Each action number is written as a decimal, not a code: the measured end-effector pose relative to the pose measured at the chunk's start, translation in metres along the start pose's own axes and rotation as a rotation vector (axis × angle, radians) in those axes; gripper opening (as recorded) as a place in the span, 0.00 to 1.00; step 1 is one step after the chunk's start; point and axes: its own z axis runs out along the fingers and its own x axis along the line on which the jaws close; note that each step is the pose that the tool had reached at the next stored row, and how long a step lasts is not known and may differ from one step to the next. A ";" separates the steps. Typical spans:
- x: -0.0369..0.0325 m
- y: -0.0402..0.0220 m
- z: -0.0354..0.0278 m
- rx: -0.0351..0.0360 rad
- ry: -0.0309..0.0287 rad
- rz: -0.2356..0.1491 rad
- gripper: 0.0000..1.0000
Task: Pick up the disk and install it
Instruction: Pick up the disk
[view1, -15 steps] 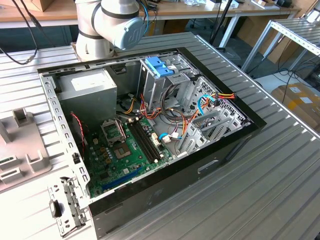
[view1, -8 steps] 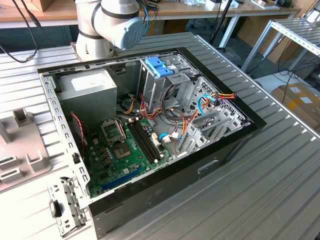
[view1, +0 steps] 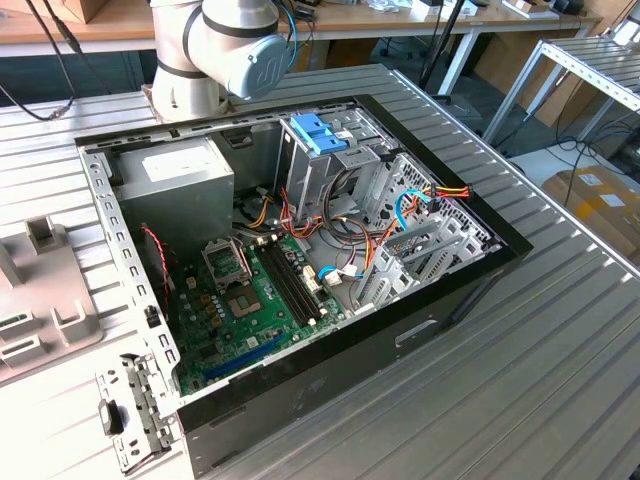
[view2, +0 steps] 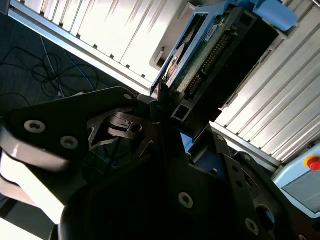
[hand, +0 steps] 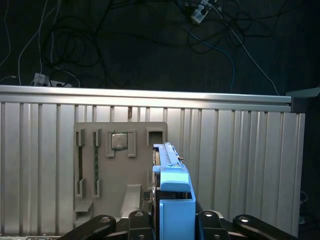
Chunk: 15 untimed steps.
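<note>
In the first wrist view the disk (hand: 172, 192) is seen edge-on, its blue plastic rail facing the camera, clamped between my gripper's (hand: 173, 220) black fingers (hand: 140, 219). It hangs above the ribbed metal table (hand: 235, 150), over the edge of a grey parts tray (hand: 100, 200). In the second wrist view the disk (view2: 212, 55) shows its green circuit board and a blue rail end, with my gripper (view2: 167, 112) shut on its near end. The open computer case (view1: 330, 350) lies on the table in the exterior view, with its grey drive cage with blue clips (view1: 322, 135) at the back.
Inside the case are a grey power-supply box (view1: 175, 172), a green motherboard (view1: 250, 290) and bundles of cables (view1: 400, 215). The grey tray (view1: 45, 290) lies at the exterior view's left, and a metal bracket (view1: 130, 412) near it. Cables lie on the floor (hand: 150, 45) beyond the table's edge.
</note>
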 end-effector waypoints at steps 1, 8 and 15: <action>0.0000 0.0000 -0.0011 0.0001 0.0000 0.000 0.37; -0.0003 -0.0003 -0.0103 0.0002 0.0000 0.000 0.37; -0.0004 -0.0012 -0.0106 -0.0001 0.0001 0.000 0.37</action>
